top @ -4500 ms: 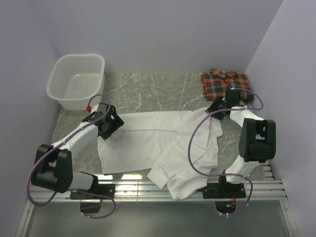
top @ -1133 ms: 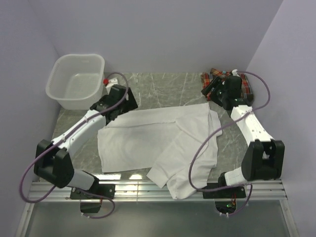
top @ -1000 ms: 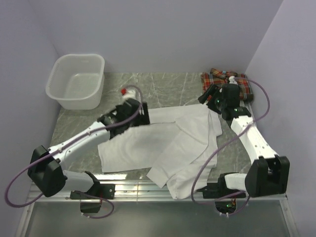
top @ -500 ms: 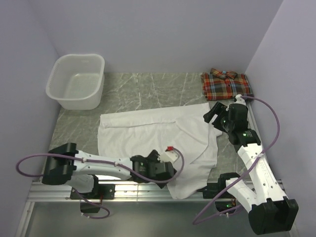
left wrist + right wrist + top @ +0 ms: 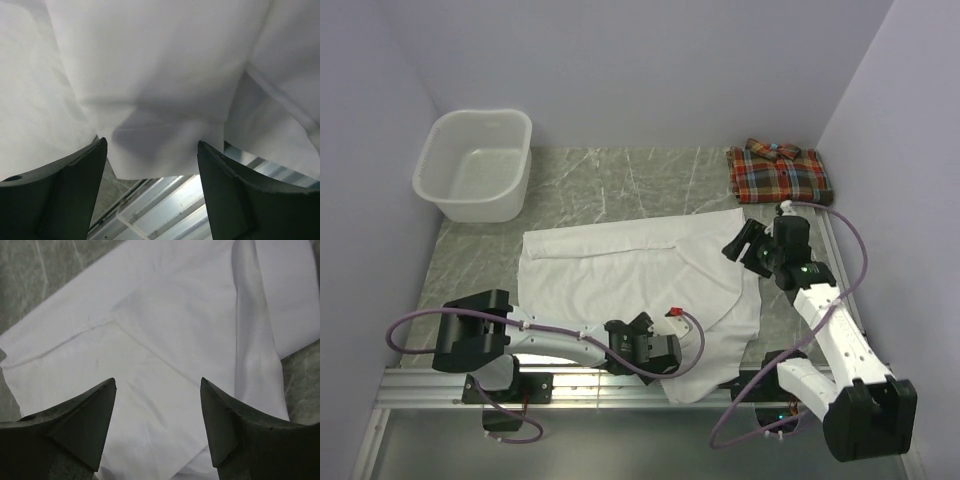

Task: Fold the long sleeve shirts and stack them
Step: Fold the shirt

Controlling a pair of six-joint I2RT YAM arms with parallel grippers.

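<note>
- The left gripper [image 5: 151, 146] is now at the near hem of the white shirt [image 5: 620, 270], no longer at its far-left corner; its jaws are spread and empty, with the hem just ahead.
- The shirt lies mid-table, released (a near-to-far fold seems next).
- The right gripper [image 5: 157, 382], still near the plaid shirt [image 5: 779, 172], hovers agape and empty over the white shirt's right side.

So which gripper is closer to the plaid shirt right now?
Right. The right gripper hovers over the white shirt, just short of the plaid shirt; the left gripper is over the white shirt's near hem, well away.
</note>
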